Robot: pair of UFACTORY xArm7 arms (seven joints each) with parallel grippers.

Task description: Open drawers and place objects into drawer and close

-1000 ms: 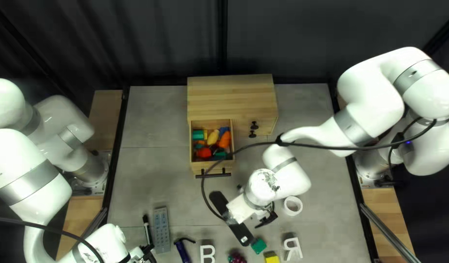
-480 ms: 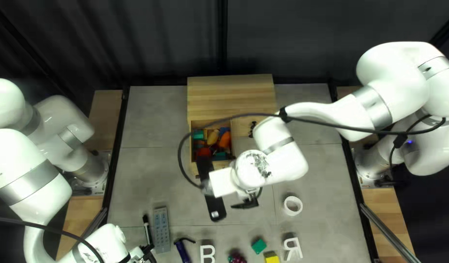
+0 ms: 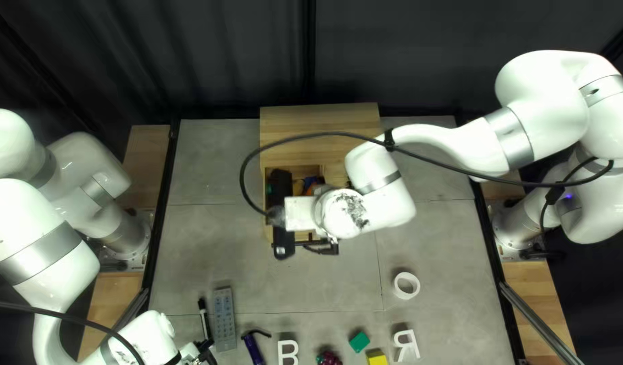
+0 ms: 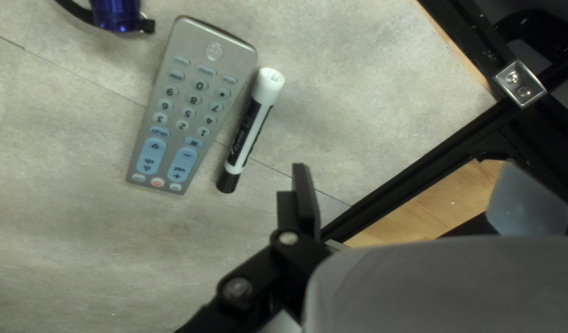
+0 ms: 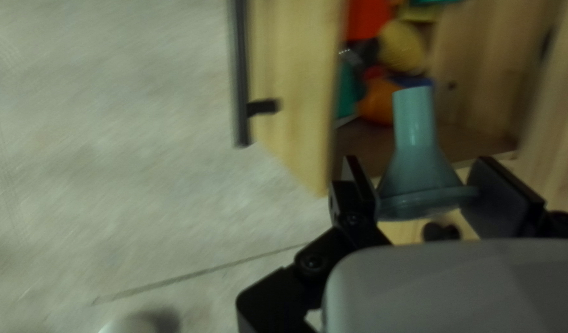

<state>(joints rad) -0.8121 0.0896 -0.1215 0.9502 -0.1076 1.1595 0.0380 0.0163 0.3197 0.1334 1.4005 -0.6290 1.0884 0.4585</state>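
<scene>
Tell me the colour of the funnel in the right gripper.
The funnel is greyish teal, clearest in the right wrist view.

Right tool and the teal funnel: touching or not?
Touching. Right wrist view: both fingers of the right tool meet the teal funnel at its wide end, one on each side.

grey table (image 3: 210, 257), top left view: wooden cabinet (image 3: 318, 125) at upper middle, remote (image 3: 224, 319) and marker (image 3: 204, 318) at lower left, white ring (image 3: 398, 289) at lower right.
</scene>
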